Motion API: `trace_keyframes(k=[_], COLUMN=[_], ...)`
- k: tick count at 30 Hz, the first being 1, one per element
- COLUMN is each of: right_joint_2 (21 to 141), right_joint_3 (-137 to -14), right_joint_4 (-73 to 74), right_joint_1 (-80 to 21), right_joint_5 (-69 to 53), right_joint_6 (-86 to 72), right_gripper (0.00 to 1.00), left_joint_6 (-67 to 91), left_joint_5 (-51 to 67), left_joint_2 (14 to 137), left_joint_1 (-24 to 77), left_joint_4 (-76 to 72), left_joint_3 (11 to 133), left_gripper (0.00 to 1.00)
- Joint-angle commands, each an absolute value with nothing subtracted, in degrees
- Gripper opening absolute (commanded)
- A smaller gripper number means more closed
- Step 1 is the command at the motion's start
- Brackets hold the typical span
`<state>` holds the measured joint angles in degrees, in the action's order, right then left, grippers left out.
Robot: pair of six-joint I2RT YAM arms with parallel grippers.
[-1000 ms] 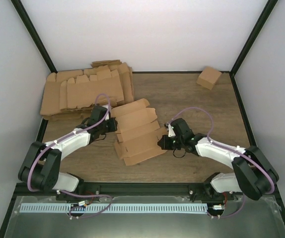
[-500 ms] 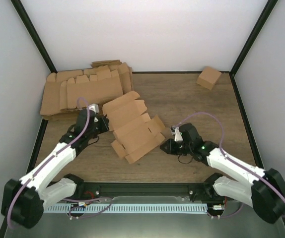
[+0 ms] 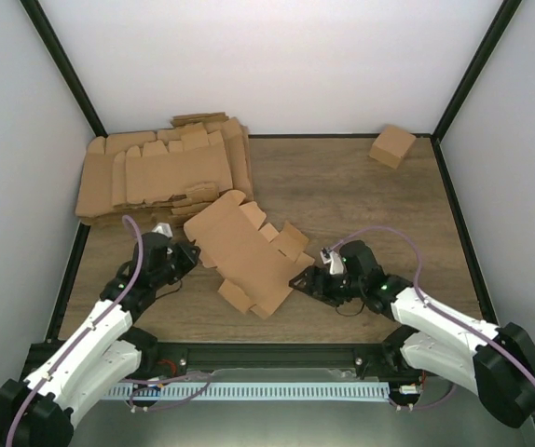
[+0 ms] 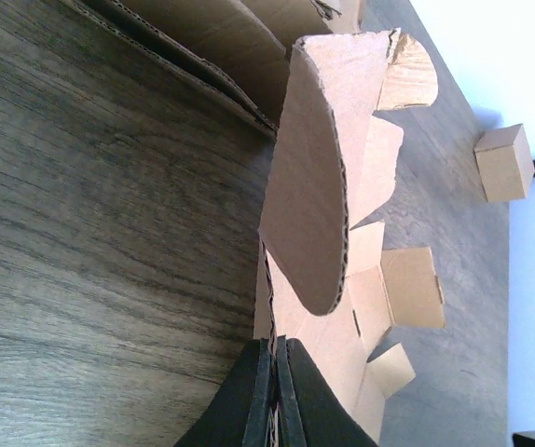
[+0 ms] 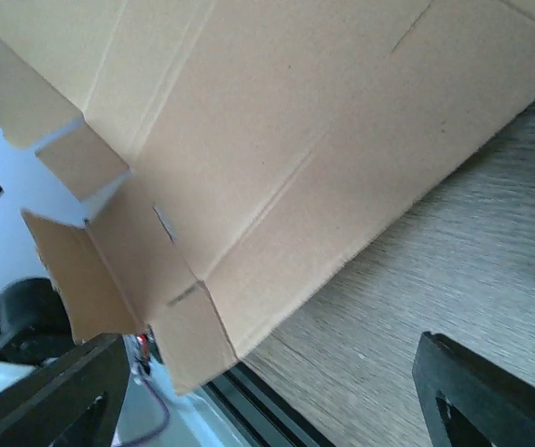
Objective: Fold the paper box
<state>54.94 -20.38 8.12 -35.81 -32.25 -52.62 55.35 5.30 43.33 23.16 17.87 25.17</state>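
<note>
One paper box [image 3: 244,251], a single brown blank, is held up tilted over the wooden table [image 3: 361,205] by the left gripper, just on the near side of the pile of cardboard blanks [image 3: 156,172]. Its long axis runs diagonally. The far end points at the pile's near right corner, and the other end points away from the pile toward the table's near edge. Whether blank and pile touch I cannot tell. Notched flaps stick out along the side turned away from the pile and at the near end. Its faces are plain brown with crease lines.

The left gripper [image 3: 188,253] sits near the pile's near edge, its jaws pinched together on the box's pile-side edge. In the left wrist view the fingers [image 4: 260,391] meet on the corrugated edge, and a panel of the box [image 4: 309,186] rises and curves over above them.

The right gripper [image 3: 303,279] is on the side of the box away from the pile. Its jaws stand wide apart with nothing between them, and the box's edge [image 5: 277,140] is just ahead.

One small cube-like carton [image 3: 392,145] stands well apart from the pile, by the far right corner.
</note>
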Motion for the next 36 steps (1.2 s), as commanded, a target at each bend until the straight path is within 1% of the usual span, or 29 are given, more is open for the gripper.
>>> trace_keyframes(k=[1,4,10,16,23,29,33,34,36], right_joint_2=[56.44,59.33,64.57,66.43,72.01,80.36,83.06,83.03,82.25], right_joint_3=[-21.20,-21.53,-20.40,-16.72,-17.97,-20.63,-22.07,-22.51,-23.67], right_joint_4=[4.99,4.01,1.66,-6.07,-9.92,-15.33,-18.32,-18.51,-17.09], right_joint_1=[-36.21,-36.26,-36.30,-36.30,-36.82,-36.88,-36.87,-36.91,-36.91], right_joint_5=[-32.96,-32.84,-33.94,-34.10,-32.28,-34.23,-36.47,-36.77,-36.49], right_joint_6=[-56.21,-58.55,-62.49,-68.93,-72.29,-71.27,-71.54,-71.43,-70.68], right_gripper=[0.89,0.89,0.83,0.71,0.61,0.59,0.58,0.56,0.49], left_joint_6=[57.81,57.19,57.66,57.97,57.81,57.38,56.88,56.80,56.82], left_joint_5=[6.02,5.85,6.38,6.73,7.18,7.43,7.48,7.35,7.22], left_joint_2=[41.65,41.52,42.12,42.15,42.70,43.15,43.09,43.03,42.86], left_joint_1=[23.03,23.03,23.03,22.96,23.03,23.03,23.00,22.99,22.98], left_joint_4=[17.72,18.18,18.42,18.22,17.41,17.56,18.25,18.42,18.93], left_joint_3=[25.18,25.18,25.13,24.49,23.99,24.17,24.34,24.41,24.43], left_gripper=[0.04,0.04,0.04,0.04,0.04,0.04,0.04,0.04,0.04])
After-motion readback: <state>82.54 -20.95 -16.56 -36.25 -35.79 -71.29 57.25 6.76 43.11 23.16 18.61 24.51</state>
